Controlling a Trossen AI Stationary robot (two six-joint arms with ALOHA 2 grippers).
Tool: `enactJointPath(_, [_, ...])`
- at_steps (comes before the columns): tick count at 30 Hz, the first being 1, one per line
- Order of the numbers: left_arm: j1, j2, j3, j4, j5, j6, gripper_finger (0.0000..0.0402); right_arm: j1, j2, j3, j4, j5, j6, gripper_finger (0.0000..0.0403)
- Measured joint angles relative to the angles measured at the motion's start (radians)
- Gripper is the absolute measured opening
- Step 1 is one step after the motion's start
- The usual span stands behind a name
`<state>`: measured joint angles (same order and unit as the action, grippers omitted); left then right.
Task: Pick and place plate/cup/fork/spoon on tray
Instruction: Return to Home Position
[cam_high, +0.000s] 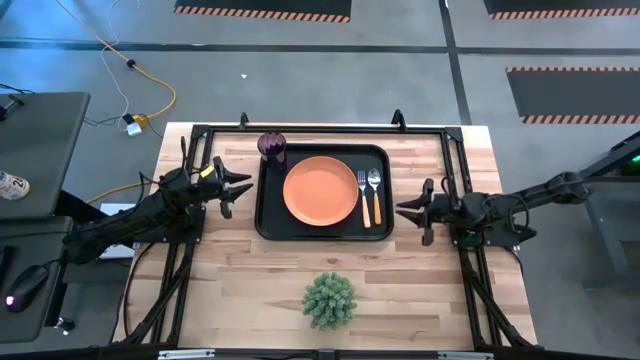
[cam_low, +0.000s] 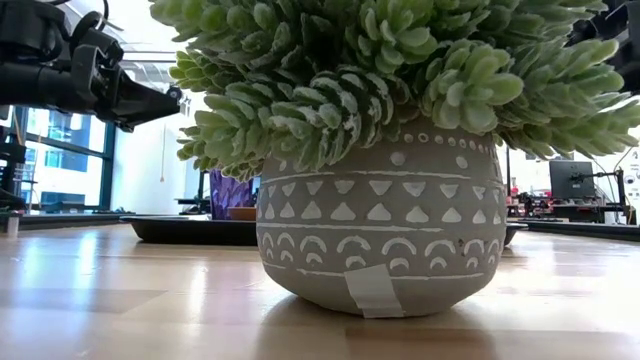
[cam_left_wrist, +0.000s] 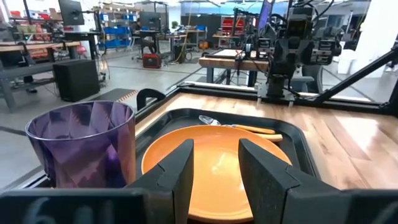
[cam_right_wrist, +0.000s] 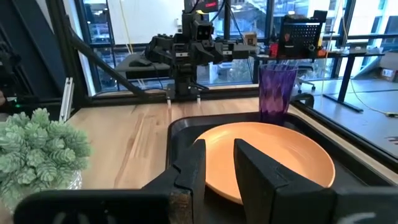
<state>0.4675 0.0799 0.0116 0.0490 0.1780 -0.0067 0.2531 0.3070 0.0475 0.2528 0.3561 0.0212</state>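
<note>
The black tray (cam_high: 270, 225) lies on the wooden table. On it rest the orange plate (cam_high: 320, 191), the purple cup (cam_high: 272, 147) upright at the far left corner, and the fork (cam_high: 362, 195) and spoon (cam_high: 375, 193) side by side right of the plate. My left gripper (cam_high: 240, 188) is open and empty, just left of the tray; its own view shows the cup (cam_left_wrist: 84, 149) and plate (cam_left_wrist: 214, 168). My right gripper (cam_high: 410, 211) is open and empty, just right of the tray, facing the plate (cam_right_wrist: 267, 155).
A spiky green ball plant in a patterned grey pot (cam_high: 329, 299) stands near the table's front edge and fills the low view (cam_low: 385, 235). A black frame (cam_high: 320, 128) runs around the table's back and sides.
</note>
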Motion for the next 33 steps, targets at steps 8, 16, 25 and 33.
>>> enactJointPath(8, [0.0, 0.0, 0.0, -0.006, -0.005, 0.085, 0.0117, 0.0, -0.064, 0.0, -0.077, 0.062, -0.02, 0.0075])
enactJointPath(16, [0.0, 0.0, 0.0, -0.008, -0.01, 0.109, 0.0117, -0.026, -0.152, 0.0, -0.102, 0.116, -0.106, 0.0075])
enactJointPath(25, [0.0, 0.0, 0.0, -0.008, -0.01, 0.097, 0.0117, -0.039, -0.243, 0.0, -0.259, 0.06, -0.022, 0.0075])
enactJointPath(33, [0.0, 0.0, 0.0, -0.008, -0.01, 0.097, 0.0117, -0.039, -0.243, 0.0, -0.273, 0.054, 0.01, 0.0075])
